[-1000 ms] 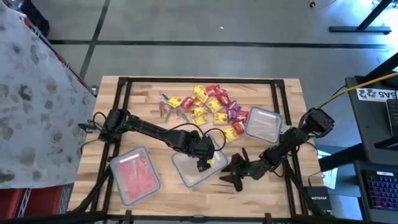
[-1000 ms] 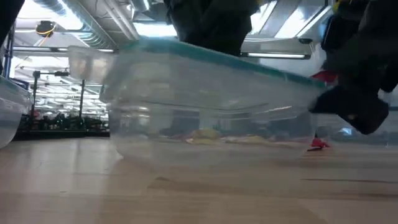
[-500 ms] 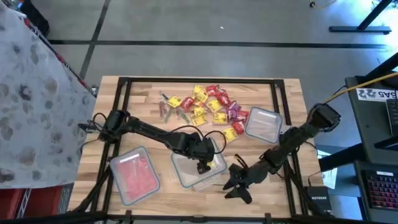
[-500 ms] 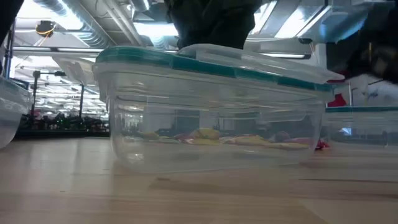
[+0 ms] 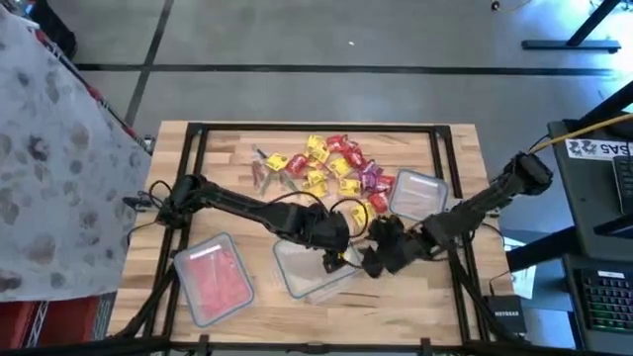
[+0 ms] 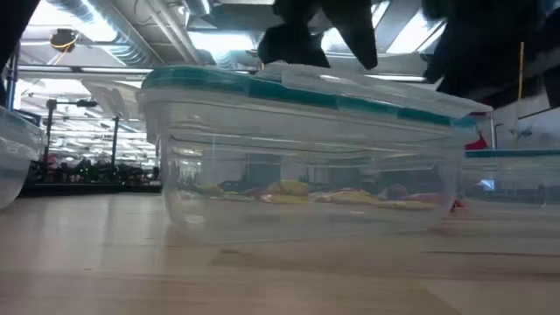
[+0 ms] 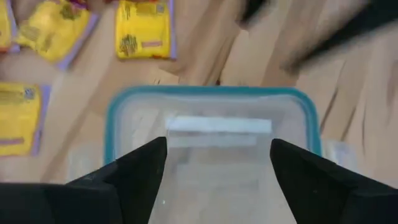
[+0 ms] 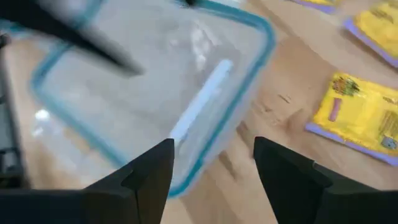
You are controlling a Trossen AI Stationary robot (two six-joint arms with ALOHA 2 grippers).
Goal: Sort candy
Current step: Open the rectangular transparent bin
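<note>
The candy, a heap of yellow, red and purple wrapped pieces, lies on the far middle of the table. A clear container with a teal-rimmed lid stands flat near the front middle. My left gripper is open right over that lid. My right gripper is open beside the container's right end, looking down on the lid's corner. Yellow candy lies just past it. My left gripper points down at the container's lid, with its fingers spread over the lid's middle. Whether their tips touch the lid, I cannot tell.
A second clear container, filled with red, stands at the front left. A third one stands at the right, next to the candy heap. A dark frame runs around the tabletop. Bare wood lies along the near edge.
The clear container was tipped up a second ago and now stands flat. My right gripper first drew back toward the near edge, then came in toward the container's right end. My left gripper has risen a little from the lid.
</note>
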